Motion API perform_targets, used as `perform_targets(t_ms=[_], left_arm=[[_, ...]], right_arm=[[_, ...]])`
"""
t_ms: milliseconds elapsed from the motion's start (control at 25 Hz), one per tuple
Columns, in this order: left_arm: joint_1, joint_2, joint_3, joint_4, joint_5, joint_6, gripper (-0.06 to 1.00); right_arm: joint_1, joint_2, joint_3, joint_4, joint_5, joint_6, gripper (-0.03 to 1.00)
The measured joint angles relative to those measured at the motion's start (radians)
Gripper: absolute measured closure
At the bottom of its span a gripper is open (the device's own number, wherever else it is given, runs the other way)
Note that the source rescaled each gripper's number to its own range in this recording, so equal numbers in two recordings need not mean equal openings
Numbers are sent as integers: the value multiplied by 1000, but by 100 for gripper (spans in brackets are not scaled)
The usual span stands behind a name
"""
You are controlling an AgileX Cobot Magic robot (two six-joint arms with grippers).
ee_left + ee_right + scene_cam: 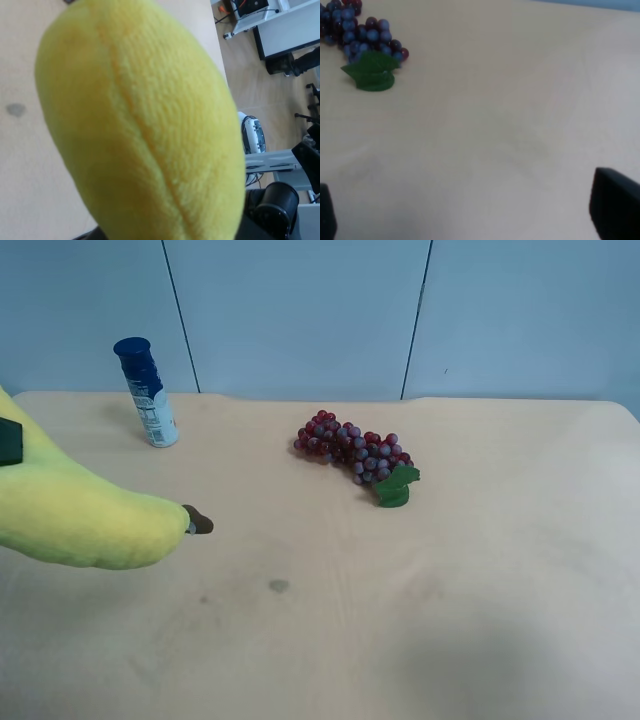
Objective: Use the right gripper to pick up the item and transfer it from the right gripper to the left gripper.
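Evidently the handover is done, or nearly so.

- Banana (90,520): hangs above the table (450,640) at the edge on the high view's left. The brown stem tip (199,522) points toward the table's middle.
- Left pincer (9,440): one black pad lies against the plush in the high view. The rest is hidden, as the banana fills the left wrist view. I judge it closed on the banana, since nothing else holds the banana up. The grip sits away from the stem end, so the body juts out ahead of the wrist.
- Right pincer (470,220): fingers (615,205) spread wide with bare table between them. It holds nothing.
- Grapes (352,452): between the table's middle and its far edge, well apart from the banana.
- Bottle (147,392): upright near the far corner on the banana's side.
- Writing: the bottle's white label carries blue print, too small to read. No tag shows on the banana.
- Small dark spot (279,586) on the table toward the near edge.
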State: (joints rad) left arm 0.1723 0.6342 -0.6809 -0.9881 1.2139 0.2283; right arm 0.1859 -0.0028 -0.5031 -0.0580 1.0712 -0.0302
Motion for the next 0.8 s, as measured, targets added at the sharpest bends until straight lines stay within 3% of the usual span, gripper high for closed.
perform_targets(t_ms=[800], left_arm=[[0, 0, 0, 1, 0, 3, 94]], right_arm=[[0, 0, 0, 0, 0, 0, -3]])
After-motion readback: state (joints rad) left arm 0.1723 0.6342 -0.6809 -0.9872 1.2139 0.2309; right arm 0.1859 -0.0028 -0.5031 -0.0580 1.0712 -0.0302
